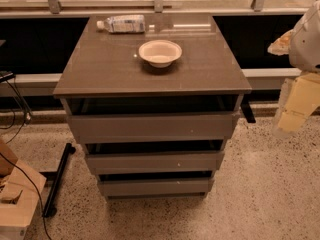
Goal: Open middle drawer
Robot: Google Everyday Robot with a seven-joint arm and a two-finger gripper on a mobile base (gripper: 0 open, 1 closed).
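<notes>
Grey-brown middle drawer shows a dark gap above its front, while the gripper hangs off right, fully open.

The tabletop is smooth, glossy grey-brown, mirroring light toward 12 o'clock. The middle drawer has a matt, smooth front. The bowl is matt white, the bottle clear plastic. At 3 o'clock the claw looks like pale, yellowish plastic.
</notes>
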